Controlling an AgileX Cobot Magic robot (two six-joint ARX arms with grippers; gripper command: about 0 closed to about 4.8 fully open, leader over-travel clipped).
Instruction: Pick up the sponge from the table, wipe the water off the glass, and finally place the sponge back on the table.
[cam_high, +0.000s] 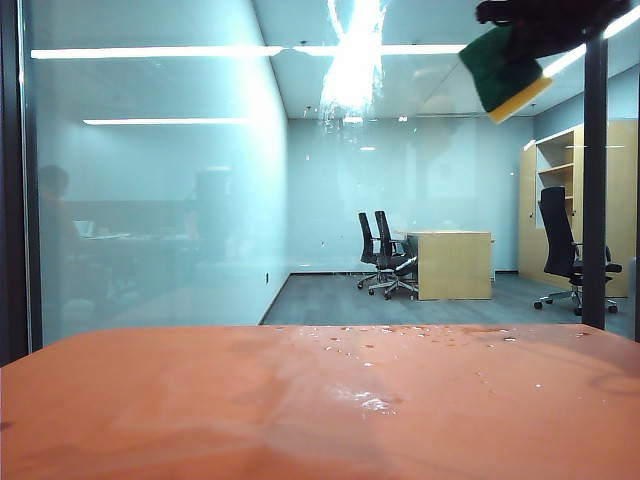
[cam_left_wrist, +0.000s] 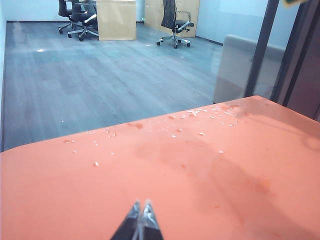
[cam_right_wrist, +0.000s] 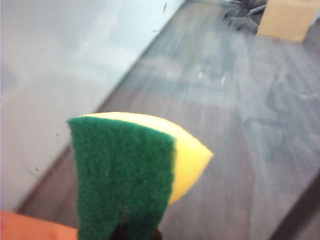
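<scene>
So the right gripper (cam_high: 535, 25) is way up at the top right of the exterior view, clamped on the sponge (cam_high: 503, 70), green scouring side showing, right by the glass (cam_high: 150, 200). A splash of water (cam_high: 352, 60) glints high on the pane. The left gripper (cam_left_wrist: 140, 220) hovers low over the orange table (cam_left_wrist: 150, 190), fingertips pinched together, holding nothing.

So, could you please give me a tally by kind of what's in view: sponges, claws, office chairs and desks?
Sponges: 1, the sponge pinched in the right claw, raised near the glass.
Claws: 2, the right one up high, the left claw shut low over the table.
Office chairs: 3.
Desks: 1.
Total: 7.
</scene>
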